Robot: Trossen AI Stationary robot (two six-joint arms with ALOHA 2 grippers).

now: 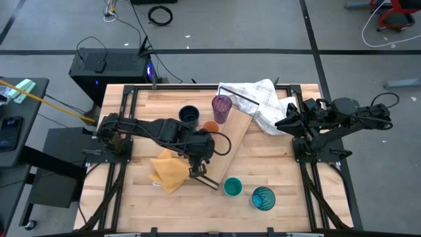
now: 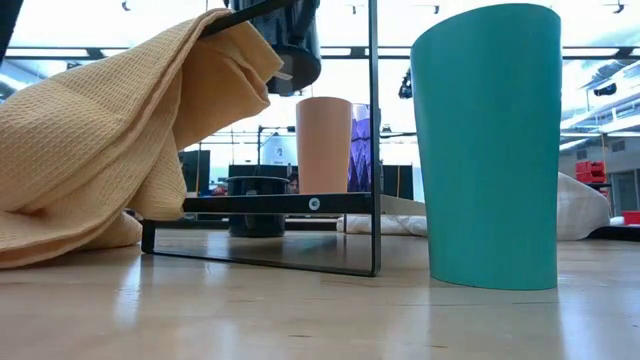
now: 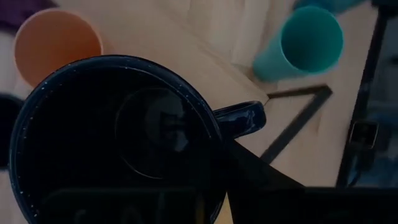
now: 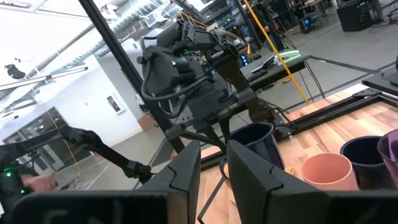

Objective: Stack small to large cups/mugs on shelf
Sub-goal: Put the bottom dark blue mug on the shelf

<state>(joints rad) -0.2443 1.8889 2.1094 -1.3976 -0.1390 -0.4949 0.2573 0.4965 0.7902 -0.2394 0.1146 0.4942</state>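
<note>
My left gripper [image 1: 200, 157] hangs over the shelf's near half, shut on a dark navy mug [image 3: 118, 137]. The shelf [image 1: 238, 153], a light-wood plank, lies slantwise on the table. By its far end stand the purple tumbler [image 1: 222, 108], a small orange cup [image 1: 210, 126] and a second navy mug [image 1: 189, 115]. A small teal cup [image 1: 232, 187] and a teal-blue patterned tumbler [image 1: 263, 197] stand on the table near the front edge. My right gripper [image 4: 214, 168] waits at the table's right side, open, with nothing between its fingers. My left gripper holds the navy mug at its rim beside the handle [image 3: 216, 127], coming from above and slanting down. One dark finger [image 3: 255, 177] lies outside the wall under the handle; the other is lost in the dark inside. The mug [image 4: 260, 144] is lifted clear, mouth up.
A yellow cloth [image 1: 168, 172] is bunched just left of the shelf's near end. A white checked towel [image 1: 263, 99] lies at the far right. A black frame [image 2: 374, 140] stands at the shelf's near end, close to the teal cup [image 2: 490, 150].
</note>
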